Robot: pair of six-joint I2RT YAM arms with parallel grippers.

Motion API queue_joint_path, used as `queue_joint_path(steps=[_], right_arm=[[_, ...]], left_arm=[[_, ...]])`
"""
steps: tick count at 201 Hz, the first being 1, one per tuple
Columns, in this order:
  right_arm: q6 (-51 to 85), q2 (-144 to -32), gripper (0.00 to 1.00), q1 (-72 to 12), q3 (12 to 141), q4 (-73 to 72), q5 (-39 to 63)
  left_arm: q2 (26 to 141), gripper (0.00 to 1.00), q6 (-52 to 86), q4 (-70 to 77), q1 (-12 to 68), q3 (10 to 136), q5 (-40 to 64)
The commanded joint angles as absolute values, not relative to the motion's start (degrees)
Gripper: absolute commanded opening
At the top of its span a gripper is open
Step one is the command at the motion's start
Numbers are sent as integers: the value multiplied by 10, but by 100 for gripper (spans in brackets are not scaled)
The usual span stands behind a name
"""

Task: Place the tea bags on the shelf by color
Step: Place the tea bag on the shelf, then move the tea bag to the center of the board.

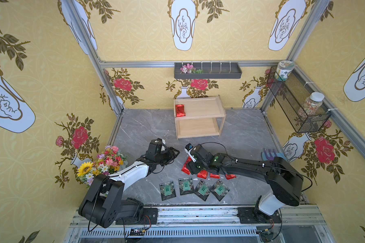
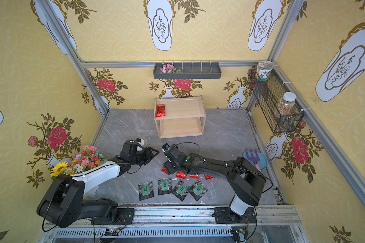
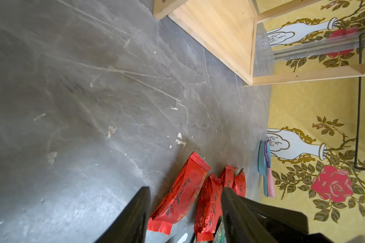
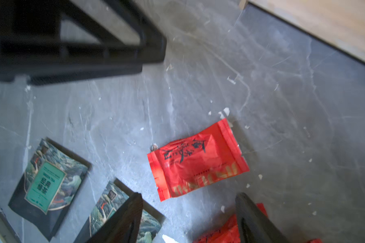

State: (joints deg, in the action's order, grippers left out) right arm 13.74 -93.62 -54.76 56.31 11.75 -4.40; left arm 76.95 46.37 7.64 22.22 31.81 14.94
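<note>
Green packets (image 1: 185, 186): four lie flat in a row, farthest out in front of the shelf (image 1: 204, 108). Not part of this step, I judge.
Red sachets (image 1: 202, 174): four lie on the table between the green row and the shelf, partly hidden under the right arm.
Right gripper (image 4: 189, 196): its jaws are spread and empty, low over the red cluster. One lone sachet (image 4: 198, 162) lies flat just ahead of the fingertips, slightly apart from the rest.
Step in hand: picking up the next red sachet, as I judge it.
Doing it well: take the lone one. Straddle its short width and go down almost to the table before pinching. The foil looks slick and thin, so grip the puffed middle and don't drag its neighbours.
Left gripper (image 3: 185, 189): its jaws are apart and hold nothing, to the shelf's front left. Keep it clear.
Shelf: one red sachet (image 1: 180, 110) sits at the left end of the upper board. The lower board is bare, probably for the green packets.
Surface: the grey marbled table (image 1: 145, 130) is flecked with pale chips.
Room: yellow floral wallpaper. A bouquet (image 1: 101, 162) stands front left of the shelf, a wall tray (image 1: 208, 71) hangs above and behind it, and a mesh basket (image 1: 293, 101) hangs to its right.
</note>
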Motion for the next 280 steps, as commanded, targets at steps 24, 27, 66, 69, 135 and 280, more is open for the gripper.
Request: queue_joint_path(steps=[24,27,66,69,135,280], right_arm=[[149,-956,83,-573,542,80,-59],[149,-959,84,-574,541,81,-60],[147,-985,89,-581,545,77,-71],[146,-988,89,-581,546,76,-72],[132,-1032,87,-573,577,70,-75],[95,-1049,88,-522,591,75,-52]], left_arm=[[780,60,470,93,225,312,142],[781,60,469,93,225,312,142],[795,61,469,100,225,311,142],[796,61,469,100,225,312,143],[803,62,465,103,225,317,145],[816,62,455,97,223,330,145]])
